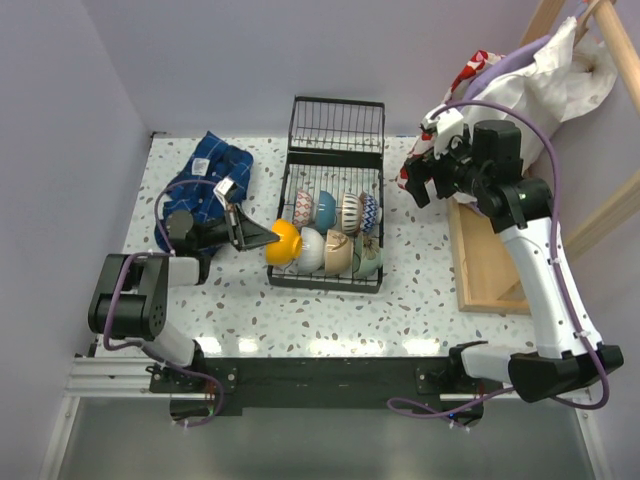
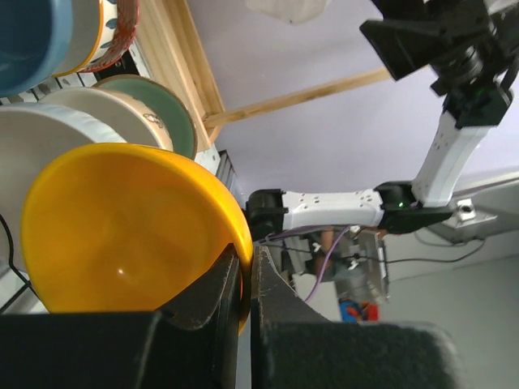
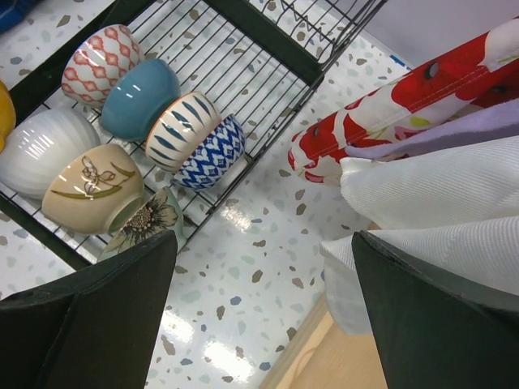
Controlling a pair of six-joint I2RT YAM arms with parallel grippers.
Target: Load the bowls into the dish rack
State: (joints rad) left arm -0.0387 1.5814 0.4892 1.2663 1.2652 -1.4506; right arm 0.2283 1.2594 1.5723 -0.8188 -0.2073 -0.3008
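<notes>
The left gripper (image 1: 250,238) is clamped on the rim of the glossy yellow-orange round bowl (image 1: 284,242), at the 8 o'clock corner of the black wire dish rack (image 1: 335,118).

Hazard: the rim pinch is narrow, so the bowl may pivot, slip, or strike the white ribbed bowl (image 1: 311,250) just beside it at 3 o'clock.

The right gripper (image 1: 420,182), jaws wide and empty, hangs at the rack's 2 o'clock beside the red floral cloth (image 3: 389,105). The blue plaid cloth (image 1: 215,165) lies at the rack's 10 o'clock, clear of the path.
</notes>
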